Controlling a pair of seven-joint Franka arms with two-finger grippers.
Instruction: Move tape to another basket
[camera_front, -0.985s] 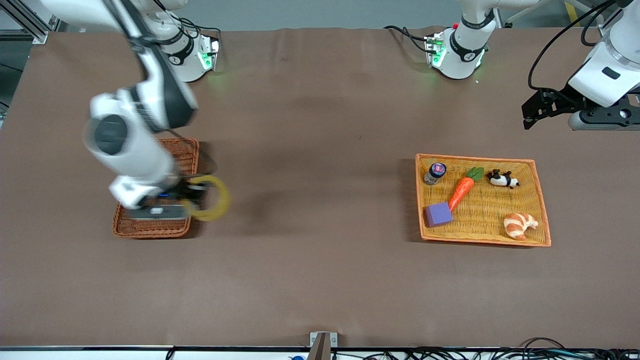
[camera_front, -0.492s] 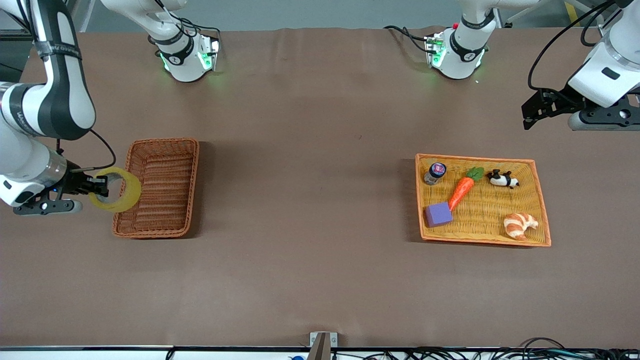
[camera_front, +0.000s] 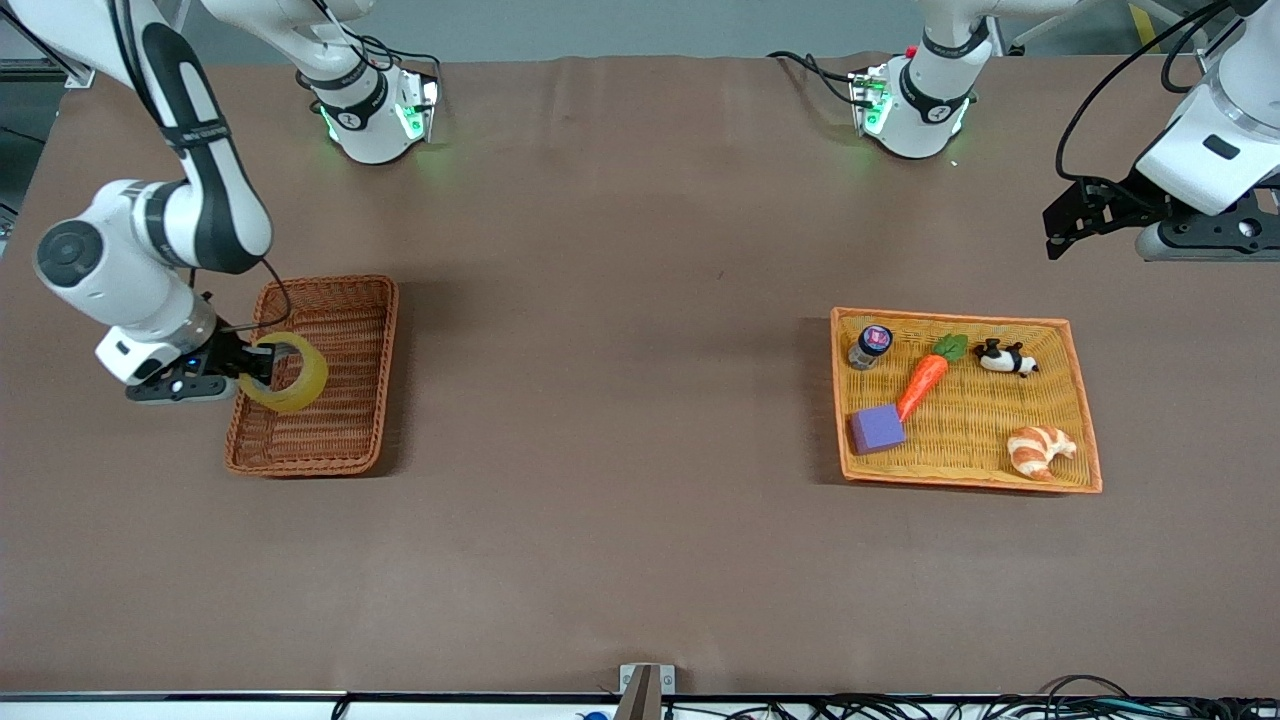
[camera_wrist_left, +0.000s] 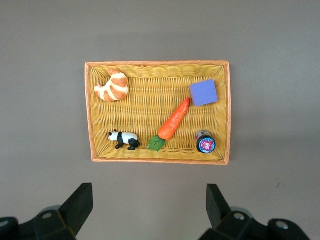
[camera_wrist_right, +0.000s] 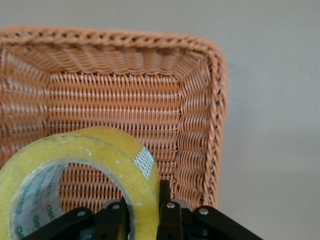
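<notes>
Since 0.5 s ago we've swung the tape from beside the basket to over its inside, w/ the right gripper clamped on the roll's wall. Our left gripper waits, jaws apart, above bare table near the orange-rimmed tray w/ carrot, croissant, purple block, panda, small jar.

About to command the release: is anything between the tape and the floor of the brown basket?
Nothing visible. The right gripper holds the tape over the basket, whose visible floor is bare.
</notes>
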